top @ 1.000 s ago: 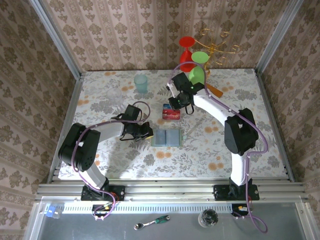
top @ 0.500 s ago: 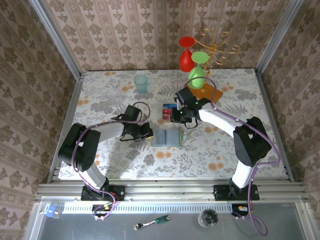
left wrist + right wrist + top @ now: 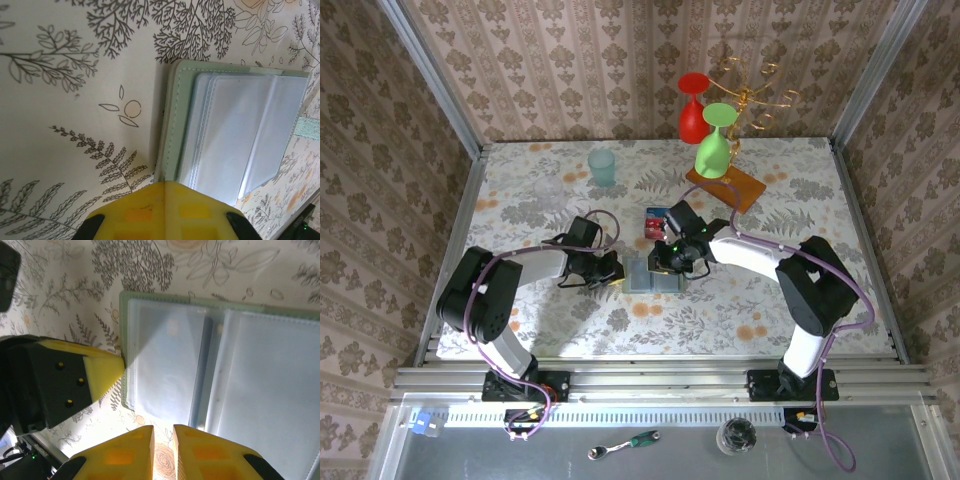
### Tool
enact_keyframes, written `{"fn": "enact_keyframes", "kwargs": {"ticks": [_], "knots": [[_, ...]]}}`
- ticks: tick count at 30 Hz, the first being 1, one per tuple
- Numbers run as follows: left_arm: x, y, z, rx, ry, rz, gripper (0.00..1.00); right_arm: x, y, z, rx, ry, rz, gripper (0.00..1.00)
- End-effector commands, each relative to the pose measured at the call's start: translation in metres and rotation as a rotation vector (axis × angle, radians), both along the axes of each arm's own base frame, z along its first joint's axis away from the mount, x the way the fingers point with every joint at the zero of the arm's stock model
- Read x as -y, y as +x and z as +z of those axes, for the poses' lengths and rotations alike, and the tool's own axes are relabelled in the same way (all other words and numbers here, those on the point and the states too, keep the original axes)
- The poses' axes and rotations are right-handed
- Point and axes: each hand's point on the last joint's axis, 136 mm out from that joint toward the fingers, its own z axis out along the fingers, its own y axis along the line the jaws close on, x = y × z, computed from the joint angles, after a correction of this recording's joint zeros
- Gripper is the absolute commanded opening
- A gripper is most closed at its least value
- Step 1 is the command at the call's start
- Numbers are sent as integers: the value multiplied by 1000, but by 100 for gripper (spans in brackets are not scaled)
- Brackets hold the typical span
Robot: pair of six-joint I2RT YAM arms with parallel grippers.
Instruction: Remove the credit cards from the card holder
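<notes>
Basically floral tablecloth (image 3: 520,190) w/ card holder (image 3: 642,279) open, wallpapered walls (image 3: 570,70) around.

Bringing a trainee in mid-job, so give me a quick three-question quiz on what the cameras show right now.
1. True or false: the card holder lies open on the table.
2. Fill in: the credit cards lying beyond the holder are blue and ____.
3. The left tool is: A) touching the holder's edge, B) on the cards, C) lifted high above the table.
Key: 1 true; 2 red; 3 A.
</notes>
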Motion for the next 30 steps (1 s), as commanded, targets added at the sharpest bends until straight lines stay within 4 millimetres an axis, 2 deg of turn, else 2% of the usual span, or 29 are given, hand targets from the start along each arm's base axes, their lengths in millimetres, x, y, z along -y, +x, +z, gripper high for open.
{"fn": "enact_keyframes", "kwargs": {"ticks": [1, 16, 24, 30], "knots": [[1, 4, 11, 34, -24, -12, 5, -12, -4, 2, -14, 50, 5, 20], [6, 13, 22, 63, -42, -17, 4, -23, 2, -11, -43, 38, 26, 22], [11, 13, 12, 37, -44, -46, 2, -24, 5, -19, -52, 23, 27, 24], [6, 11, 0, 14, -7, -58, 2, -28, 6, -21, -56, 44, 23, 24]]}}
